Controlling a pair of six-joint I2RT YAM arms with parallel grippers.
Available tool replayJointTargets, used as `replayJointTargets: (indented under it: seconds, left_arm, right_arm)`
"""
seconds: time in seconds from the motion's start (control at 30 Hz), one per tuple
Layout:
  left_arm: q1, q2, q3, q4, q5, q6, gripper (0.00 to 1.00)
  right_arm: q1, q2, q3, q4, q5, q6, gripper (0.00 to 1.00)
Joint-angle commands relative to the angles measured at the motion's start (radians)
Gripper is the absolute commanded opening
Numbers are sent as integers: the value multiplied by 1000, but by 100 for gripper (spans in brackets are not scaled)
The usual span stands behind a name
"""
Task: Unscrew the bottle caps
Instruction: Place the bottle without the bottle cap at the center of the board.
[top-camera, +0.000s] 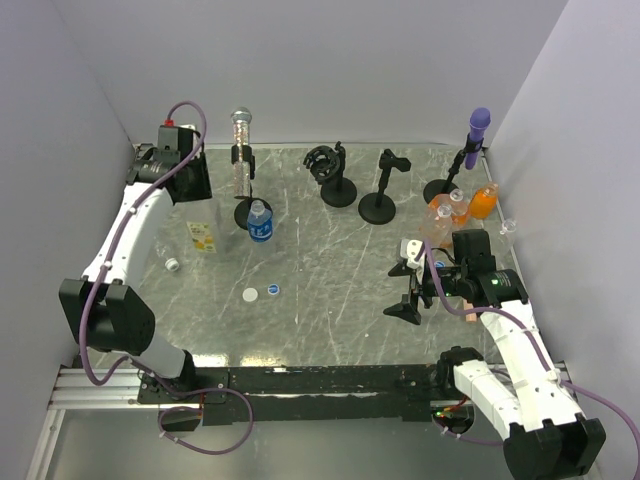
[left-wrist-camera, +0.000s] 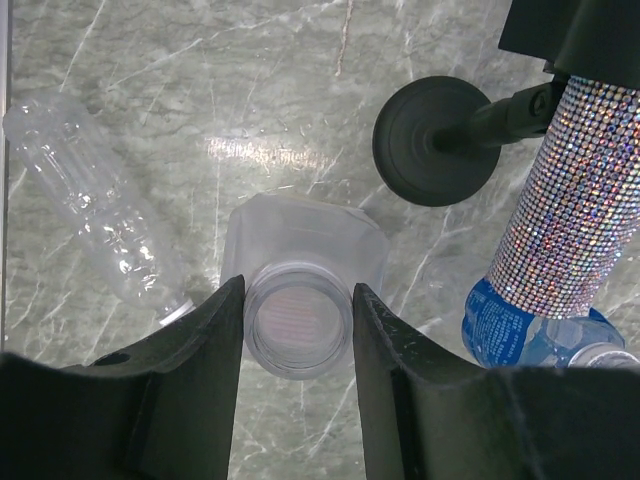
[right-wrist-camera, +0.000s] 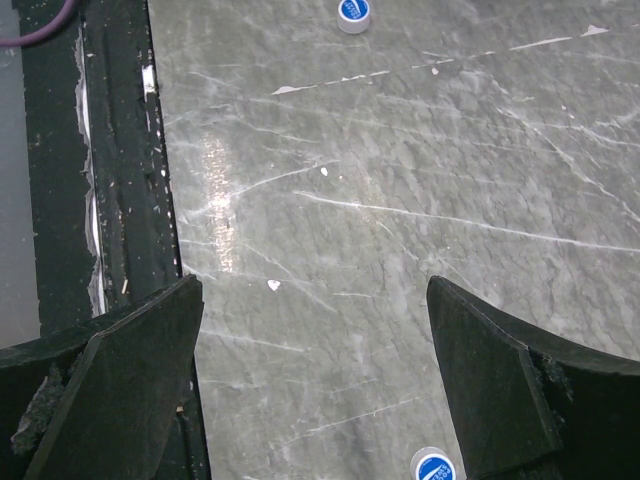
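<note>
My left gripper (left-wrist-camera: 298, 330) is shut on the clear round cap (left-wrist-camera: 298, 325) of an upright clear bottle (left-wrist-camera: 300, 235), one finger on each side. In the top view this is the yellow-green labelled bottle (top-camera: 203, 237), below the left gripper (top-camera: 192, 190). A blue-labelled bottle (top-camera: 260, 222) stands to its right and also shows in the left wrist view (left-wrist-camera: 520, 325). An empty clear bottle (left-wrist-camera: 90, 200) lies to the left. Orange bottles (top-camera: 447, 213) stand at the back right. My right gripper (top-camera: 403, 290) is open and empty above the table; in the right wrist view (right-wrist-camera: 315, 390) two blue caps (right-wrist-camera: 354, 10) (right-wrist-camera: 437, 466) lie loose.
A silver glitter microphone (left-wrist-camera: 575, 200) on a black round base (left-wrist-camera: 435, 140) stands right of the held bottle. More black stands (top-camera: 340, 185) and a purple microphone (top-camera: 478, 125) are at the back. A white cap (top-camera: 249, 295) and a blue cap (top-camera: 271, 290) lie mid-table. The black front rail (right-wrist-camera: 120, 150) borders the table.
</note>
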Motion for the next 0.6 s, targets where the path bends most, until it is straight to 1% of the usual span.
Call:
replayJointTargets:
  seconds: [0.0,0.07,0.13,0.23,0.3,0.4,0.47,0.53,0.57]
  left_arm:
    - [15,-18,24,51,55,-13,44]
    - [23,-33,4,60,61,-21,55]
    - [27,-47,-16,64,64,-22,61]
    - [38,-69,-45,64,64,-25,69]
    - [41,-92,-57,63,44,-33,77]
    - [61,-180,-91,90,-15,-60,91]
    - [110,-262,-134,141,0,-93,96]
    - [209,-335,-181,178,48,-119,99]
    - [264,-361,-207,193,100,-137,99]
  right_arm:
    - [-4,-1,6,24,-26,-12,99]
    - [-4,1,6,24,-27,-12,99]
    - [-4,-1,6,24,-29,-13,99]
    - [-3,-4,6,20,-32,-15,99]
    - [-4,-5,7,21,-32,-15,99]
    - [-4,-7,4,20,-35,-16,99]
    - [-4,-7,6,18,-38,-18,99]
    - [-4,-7,10,10,-44,-22,99]
    - [-6,-7,11,9,-47,-24,99]
